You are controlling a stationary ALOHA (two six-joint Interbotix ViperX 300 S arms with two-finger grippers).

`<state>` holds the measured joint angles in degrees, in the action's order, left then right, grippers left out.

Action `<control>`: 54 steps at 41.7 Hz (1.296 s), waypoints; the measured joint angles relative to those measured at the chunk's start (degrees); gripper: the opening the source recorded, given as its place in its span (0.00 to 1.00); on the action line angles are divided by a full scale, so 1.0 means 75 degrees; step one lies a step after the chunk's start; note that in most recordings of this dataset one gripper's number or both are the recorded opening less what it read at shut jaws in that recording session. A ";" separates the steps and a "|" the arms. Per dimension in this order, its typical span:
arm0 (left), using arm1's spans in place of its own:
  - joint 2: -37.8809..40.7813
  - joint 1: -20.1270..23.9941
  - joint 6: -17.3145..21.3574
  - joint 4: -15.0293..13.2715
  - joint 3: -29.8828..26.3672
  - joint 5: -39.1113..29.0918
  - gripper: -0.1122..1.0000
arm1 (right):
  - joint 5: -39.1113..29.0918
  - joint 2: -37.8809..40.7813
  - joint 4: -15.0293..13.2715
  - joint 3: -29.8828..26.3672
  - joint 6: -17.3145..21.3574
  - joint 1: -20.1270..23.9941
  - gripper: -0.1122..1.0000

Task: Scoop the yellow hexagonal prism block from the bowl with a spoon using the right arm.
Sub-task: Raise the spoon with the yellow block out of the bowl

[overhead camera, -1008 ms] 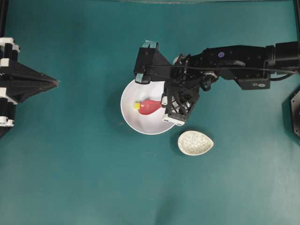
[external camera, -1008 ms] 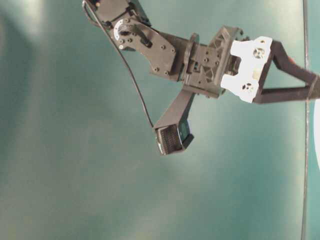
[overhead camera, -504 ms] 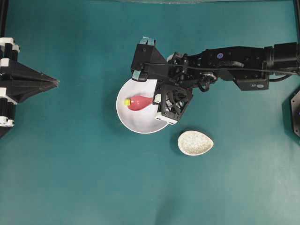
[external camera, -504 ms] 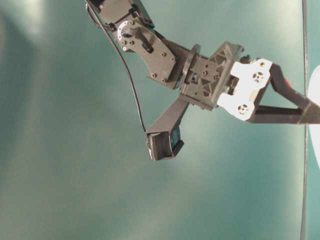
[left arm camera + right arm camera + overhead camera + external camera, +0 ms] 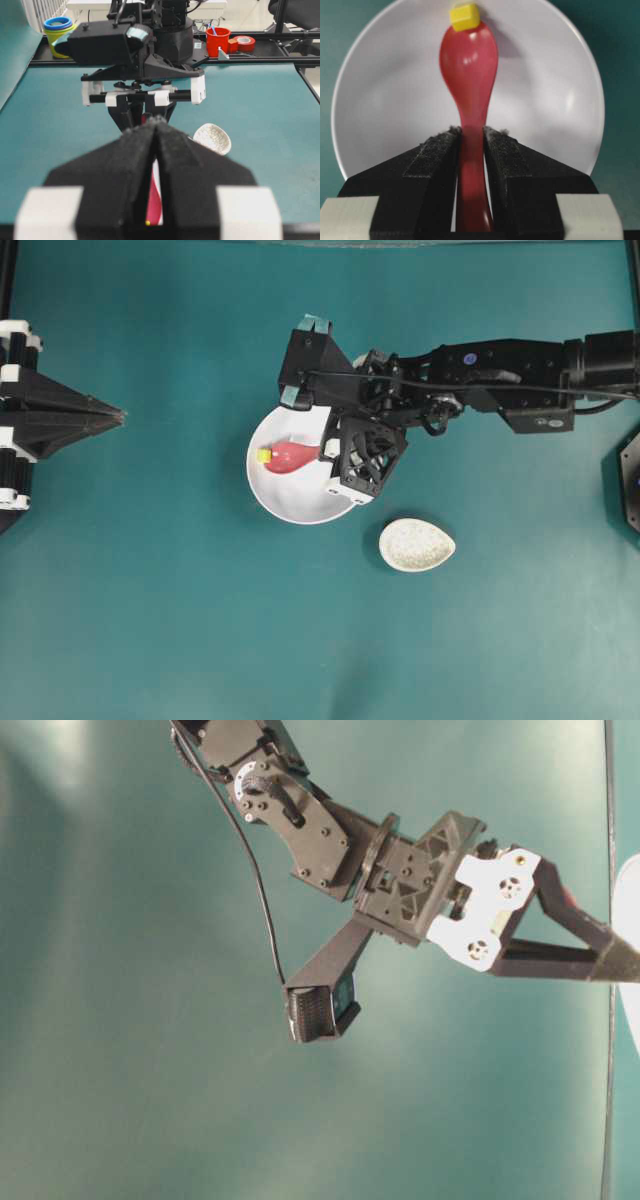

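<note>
Looking down from the overhead view, the white bowl (image 5: 290,502) sits near the middle of the teal table (image 5: 180,620), with a small speckled egg-shaped dish (image 5: 417,545) just beside it to the lower right and not touching it. The right arm (image 5: 500,380) stretches in from the right edge, its wrist camera housing overhanging the bowl's upper rim and its right gripper (image 5: 335,453) covering the bowl's right side. The pink-red spoon (image 5: 288,456) points left across the bowl, and the yellow hexagonal prism block (image 5: 264,454) sits at the tip of its scoop, close to the left rim. The left gripper (image 5: 120,417) rests well apart at the left edge, its pointed fingers pressed together around nothing, with open table between it and the bowl. In the table-level view the right arm slopes down to the right with its fingers reaching the frame's right edge, where a sliver of the bowl shows (a bit of the spoon shows by the fingers, but the block is not visible there). The left wrist view has its own closed fingers filling the foreground, hiding most of the bowl; beyond them stand the right gripper, the speckled dish, and a red cup (image 5: 218,41) and stacked cups (image 5: 57,27) past the table's far edge. In the right wrist view the jaws are clamped on the spoon's handle, partly parted by its width, and the block lies on the very front edge of the scoop.
</note>
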<state>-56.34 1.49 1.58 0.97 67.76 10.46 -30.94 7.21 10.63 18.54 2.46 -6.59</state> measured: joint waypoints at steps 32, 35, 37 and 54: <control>0.0000 0.0000 0.0000 0.0000 0.0000 -0.0012 0.10 | 0.0797 -0.1242 0.0012 0.0176 0.0035 0.0023 0.30; 0.0000 -0.0012 0.0000 0.0012 0.0000 -0.0012 0.10 | 0.0984 -0.1582 0.0000 0.0305 0.0035 0.0023 0.30; 0.0000 0.0000 0.0000 0.0000 0.0000 -0.0023 0.10 | 0.1102 -0.1816 0.0012 0.0387 0.0035 0.0023 0.30; 0.0000 0.0000 0.0000 0.0012 0.0000 -0.0023 0.10 | 0.1676 -0.3738 0.0012 0.0867 0.0492 0.0035 0.30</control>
<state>-56.34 1.49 1.58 1.05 67.76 10.28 -18.37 -20.83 10.72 25.05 6.15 -6.33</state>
